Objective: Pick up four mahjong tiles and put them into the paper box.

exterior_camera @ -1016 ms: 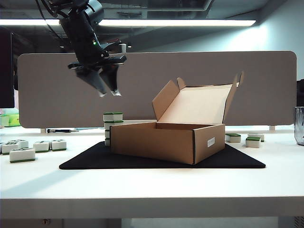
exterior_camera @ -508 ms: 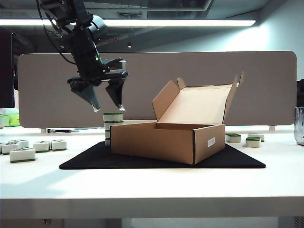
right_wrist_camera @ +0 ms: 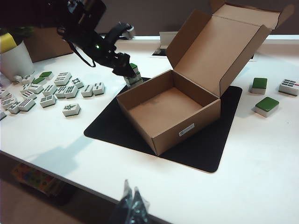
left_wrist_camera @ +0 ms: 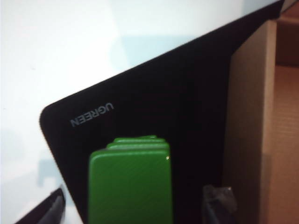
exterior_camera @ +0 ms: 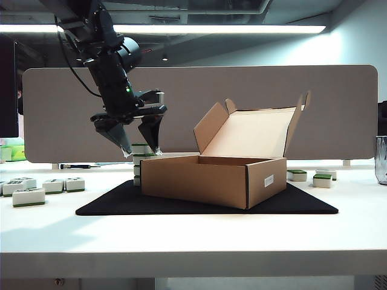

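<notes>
Mahjong tiles: a stack (exterior_camera: pixel 144 162) stands on the black mat (exterior_camera: pixel 205 202) just beside the paper box's outer wall; green faces up, 4 by the task, count not clear from any view.
Paper box: (exterior_camera: pixel 213 179) sits on the mat with its flap lid standing open; a white label on 1 side.
Box contents: empty in the right wrist view, pale floor bare (right_wrist_camera: pixel 163 105); no tile is in it yet.
Left gripper: (exterior_camera: pixel 140 144) jaws spread wide, holding nothing, tips either side of the top of the stack; in its own wrist view the green top (left_wrist_camera: pixel 131 182) lies between the 2 fingers.
Right gripper: (right_wrist_camera: pixel 131 210) high above the near edge of the table, well apart from the box; fingertips look pressed together, nothing between them.
Loose tiles: more lie scattered on the table (right_wrist_camera: pixel 56 91) to the left and (right_wrist_camera: pixel 267 95) to the right, off the mat.
Risk, stack: a finger landing on the top tile instead of beside it would likely topple the pile.
Risk, box: the inner finger hangs near the box wall (left_wrist_camera: pixel 247 116); it could catch there and shove the box.
Risk, grip: squeezing only the upper tiles may leave lower ones behind.
</notes>
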